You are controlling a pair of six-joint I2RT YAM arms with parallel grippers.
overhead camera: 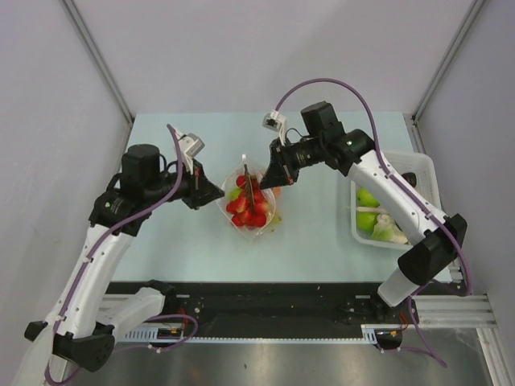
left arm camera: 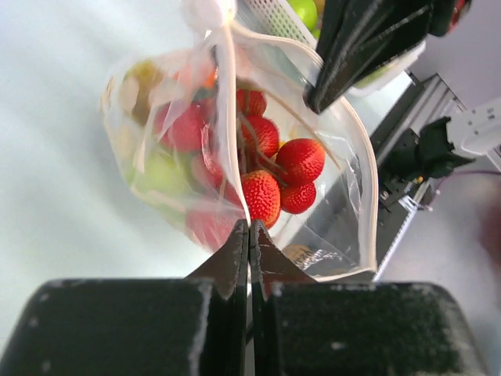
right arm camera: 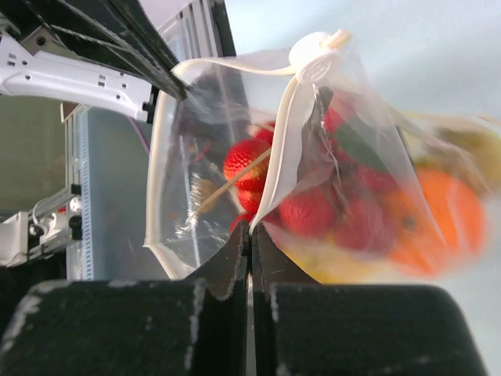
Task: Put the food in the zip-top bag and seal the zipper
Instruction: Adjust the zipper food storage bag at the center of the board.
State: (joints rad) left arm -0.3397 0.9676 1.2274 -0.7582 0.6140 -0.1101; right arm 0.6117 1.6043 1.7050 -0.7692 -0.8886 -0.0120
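The clear zip-top bag (overhead camera: 251, 203) hangs above mid-table, holding red strawberries (left arm camera: 262, 196), an orange (right arm camera: 438, 211) and green and yellow food. Its mouth gapes between two white zipper strips (left arm camera: 227, 117) that meet at a white slider (right arm camera: 315, 56). My left gripper (overhead camera: 217, 193) is shut on the bag's rim from the left, its tips (left arm camera: 249, 225) pinching the strip. From the right, my right gripper (overhead camera: 275, 178) is shut on the rim too, its tips (right arm camera: 250, 227) closed on the white strip (right arm camera: 283, 141). Each wrist view shows the other gripper's dark fingers at the top.
A white slotted basket (overhead camera: 426, 173) stands at the right edge of the table with green apples (overhead camera: 368, 199) and pale leafy pieces in it. The right arm's forearm passes over it. Grey walls enclose the table on three sides.
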